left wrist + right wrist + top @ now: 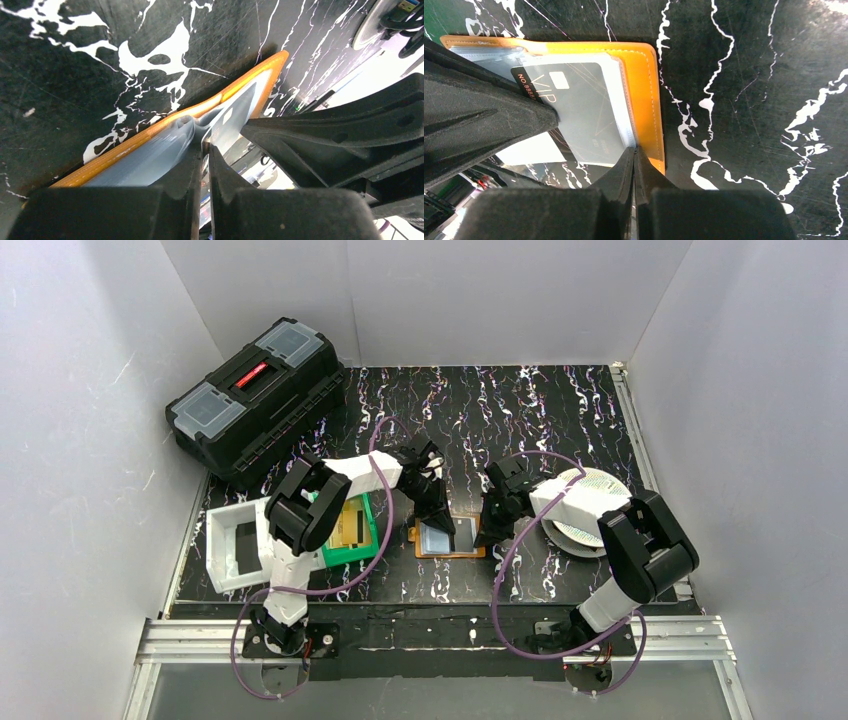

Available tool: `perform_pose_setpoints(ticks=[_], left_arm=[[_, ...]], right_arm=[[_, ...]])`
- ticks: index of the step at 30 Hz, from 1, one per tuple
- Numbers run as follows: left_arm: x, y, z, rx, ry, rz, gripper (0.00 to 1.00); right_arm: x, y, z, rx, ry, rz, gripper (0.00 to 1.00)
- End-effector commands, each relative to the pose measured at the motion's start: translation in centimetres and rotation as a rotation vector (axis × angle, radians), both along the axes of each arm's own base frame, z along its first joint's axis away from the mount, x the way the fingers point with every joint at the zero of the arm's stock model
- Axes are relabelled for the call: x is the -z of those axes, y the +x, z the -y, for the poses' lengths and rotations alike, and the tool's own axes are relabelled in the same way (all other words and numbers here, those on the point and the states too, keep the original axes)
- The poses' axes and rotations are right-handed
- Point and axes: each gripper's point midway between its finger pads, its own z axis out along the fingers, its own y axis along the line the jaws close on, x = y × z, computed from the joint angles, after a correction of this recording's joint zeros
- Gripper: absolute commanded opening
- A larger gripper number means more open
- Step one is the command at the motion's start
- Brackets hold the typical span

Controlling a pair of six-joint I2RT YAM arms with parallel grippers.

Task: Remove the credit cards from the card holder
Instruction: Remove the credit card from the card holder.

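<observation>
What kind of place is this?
Probably a robot test cell: white panel walls box in a black marbled table, and a left arm and right arm are bolted to an aluminium rail.

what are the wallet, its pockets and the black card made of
Wallet: orange leather or imitation, smooth, with a stitched edge. Pockets: clear soft plastic, glossy; one curls up in the left wrist view. Black card: probably stiff plastic, printed lettering and thin gold lines showing through the pocket.
</observation>
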Motion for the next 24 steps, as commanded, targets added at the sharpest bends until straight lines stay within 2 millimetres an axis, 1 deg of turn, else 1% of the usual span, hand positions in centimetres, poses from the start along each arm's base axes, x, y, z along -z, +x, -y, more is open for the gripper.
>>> perform_pose_setpoints(ticks=[1,4,8,14,16,19,24], left_arm=[[-0.7,-0.2,-0.6,-0.005,-0.009,0.021,0.00],[-1.1,0.0,-1.5,-0.009,-0.018,0.024,0.00],[-1.5,0.2,-2.7,-0.002,-0.015,0.025,0.00],[-1.7,0.3,-4.0,0.005,0.007,0.025,0.00],[-1.5,0.3,-4.3,0.004,0.015,0.020,0.04],[-1.4,0.2,-4.6,0.000,0.021,0.020,0.06],[-1.4,0.2,-4.9,-0.004,0.020,0.021,0.15]], right_arm=[[0.7,0.3,-0.2,0.013,-0.010,-0.008,0.04],[1.2,-0.2,0.2,0.023,-0.022,-0.027,0.02],[1.4,-0.3,0.4,0.031,-0.026,-0.034,0.01],[1.8,-0.4,0.5,0.032,-0.029,-0.041,0.01],[1.8,-0.4,0.5,0.033,-0.028,-0.041,0.01],[1.9,-0.5,0.6,0.031,-0.027,-0.043,0.01],[1.9,-0.5,0.4,0.027,-0.017,-0.043,0.01]])
